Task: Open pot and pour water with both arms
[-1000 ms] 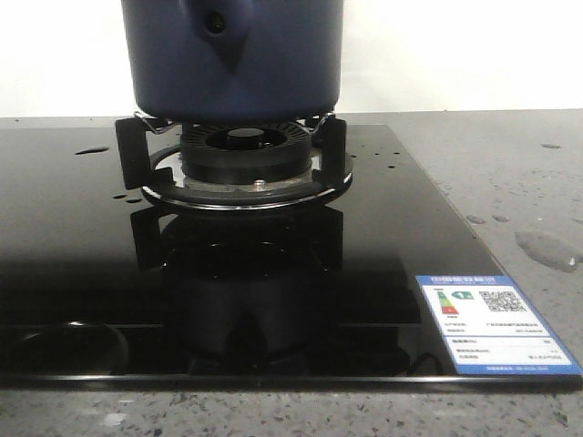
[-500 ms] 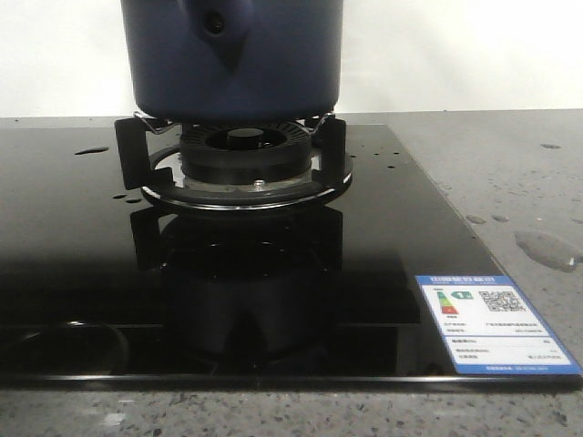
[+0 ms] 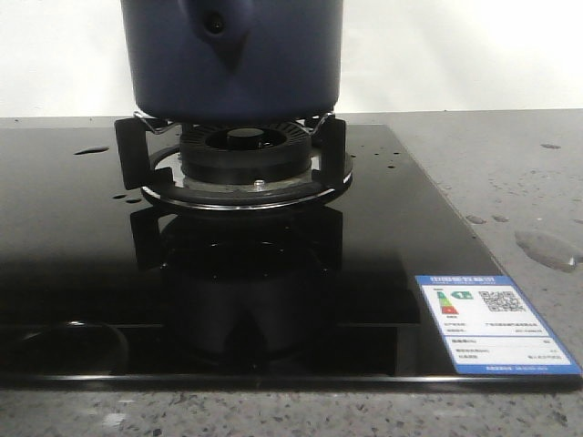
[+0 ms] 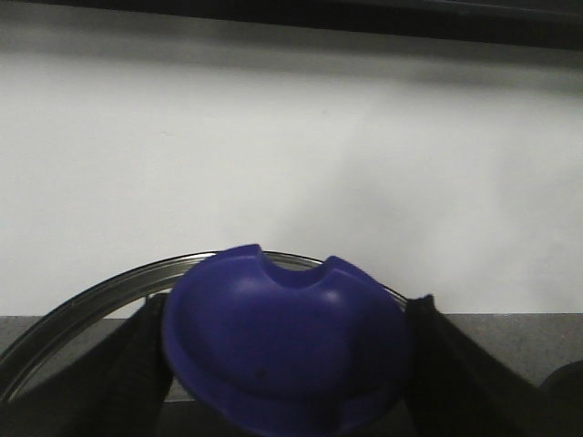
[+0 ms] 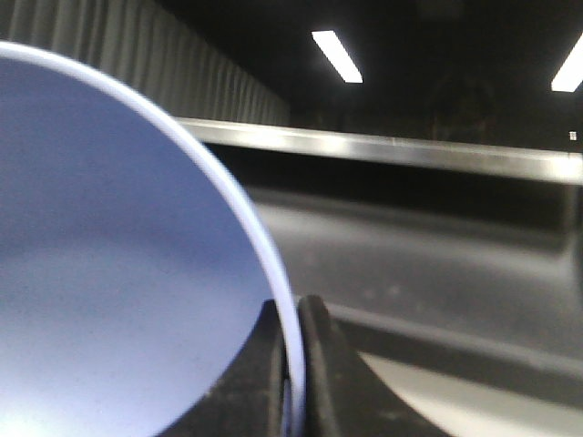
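The dark navy pot (image 3: 264,64) stands on the burner in the front view, its top cut off by the frame. Its handle mount (image 3: 216,25) faces me. Water shows as a small puddle (image 3: 547,248) on the counter and drops (image 3: 91,150) on the cooktop. Neither gripper appears in the front view. My left gripper (image 4: 287,314) is shut on a blue lid knob (image 4: 287,355), with the lid's metal rim (image 4: 82,305) behind it. Whether the lid rests on the pot cannot be told. My right gripper (image 5: 292,317) is shut on the rim of a periwinkle bowl (image 5: 109,255).
The gas burner with black pan supports (image 3: 241,164) sits on a glossy black cooktop (image 3: 82,237). A blue and white label (image 3: 492,323) is stuck at its front right corner. Grey speckled counter (image 3: 510,173) lies to the right, and a white wall stands behind.
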Motion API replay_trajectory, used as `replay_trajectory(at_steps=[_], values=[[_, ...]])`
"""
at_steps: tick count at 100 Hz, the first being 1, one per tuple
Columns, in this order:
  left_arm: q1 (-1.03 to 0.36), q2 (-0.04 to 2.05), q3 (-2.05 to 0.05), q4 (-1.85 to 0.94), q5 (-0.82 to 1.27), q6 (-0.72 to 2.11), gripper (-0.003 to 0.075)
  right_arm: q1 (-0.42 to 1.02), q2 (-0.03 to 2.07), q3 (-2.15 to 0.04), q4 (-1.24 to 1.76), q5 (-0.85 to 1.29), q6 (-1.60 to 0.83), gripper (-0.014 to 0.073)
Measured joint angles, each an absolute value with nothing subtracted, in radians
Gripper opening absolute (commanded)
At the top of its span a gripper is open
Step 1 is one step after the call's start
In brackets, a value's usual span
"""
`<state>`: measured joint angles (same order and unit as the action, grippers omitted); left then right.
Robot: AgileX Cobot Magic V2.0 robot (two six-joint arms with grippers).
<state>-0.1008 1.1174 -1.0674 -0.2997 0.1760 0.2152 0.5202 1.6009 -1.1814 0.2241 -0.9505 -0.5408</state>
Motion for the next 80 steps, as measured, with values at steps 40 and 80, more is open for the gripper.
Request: replay_trajectory(at_steps=[40,80], values=[[-0.101,1.117,-1.067,-0.3,0.176,0.215,0.0369,0.52,1.601,-1.181,0.191,-0.96,-0.541,-0.0057],[-0.121,1.11,-1.067,-0.298,0.176,0.215,0.037,0.515,1.55,-1.218,0.272,-0.558,-0.541,-0.0055]])
